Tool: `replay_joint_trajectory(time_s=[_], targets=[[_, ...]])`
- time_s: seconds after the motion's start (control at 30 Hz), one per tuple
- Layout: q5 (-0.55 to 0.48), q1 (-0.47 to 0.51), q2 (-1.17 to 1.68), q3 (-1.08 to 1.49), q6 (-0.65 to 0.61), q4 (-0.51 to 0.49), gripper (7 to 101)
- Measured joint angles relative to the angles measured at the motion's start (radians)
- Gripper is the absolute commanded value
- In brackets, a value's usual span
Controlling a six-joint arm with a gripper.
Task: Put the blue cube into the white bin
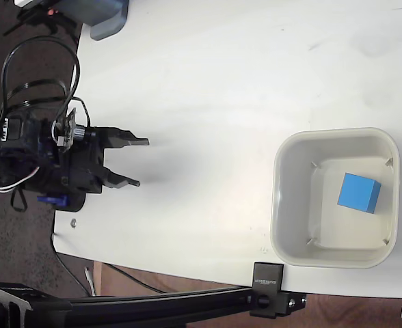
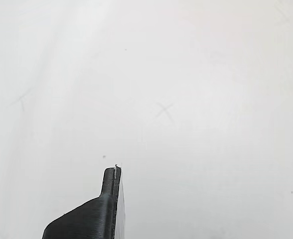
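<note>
Fixed view, from above: the white table (image 1: 208, 89) fills most of the frame. The white bin (image 1: 283, 205) sits near the table's edge at about 4 o'clock from the frame centre. The blue cube (image 1: 359, 192) rests on the bin's flat bottom, right of the bin's middle, apart from all four walls, slightly turned against the bin's sides. The black arm with its looped cables stands at 9 o'clock, over the table's left edge. Its gripper (image 1: 138, 162) points toward 3 o'clock, in the bin's direction, and is well apart from the bin; the two fingers are spread with bare table showing between them, and nothing is held. A grey-blue device (image 1: 105, 17) lies at the table's edge at 11 o'clock. A black bar with a clamp block (image 1: 268, 280) runs along the lower frame edge at 6 o'clock.

Wrist view: only the pale table surface (image 2: 196, 59) is seen, marked by a faint cross (image 2: 164, 111) near centre and a few small specks. One dark ribbed finger (image 2: 106, 199) rises from the lower edge at about 7 o'clock; the second finger is out of frame. Neither bin nor cube appears here, so their positions and the spread of the fingers are read from the fixed view alone.
</note>
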Motion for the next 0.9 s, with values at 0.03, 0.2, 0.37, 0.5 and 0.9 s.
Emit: replay_joint_trajectory(time_s=[0.03,0.2,0.37,0.5,0.9], targets=[[0.0,0.0,0.0,0.0,0.005,0.0,100.3],[0.037,0.0,0.002,0.0,0.037,0.0,100.3],[0.044,0.0,0.002,0.0,0.038,0.0,100.3],[0.044,0.0,0.002,0.0,0.038,0.0,100.3],[0.044,0.0,0.002,0.0,0.038,0.0,100.3]])
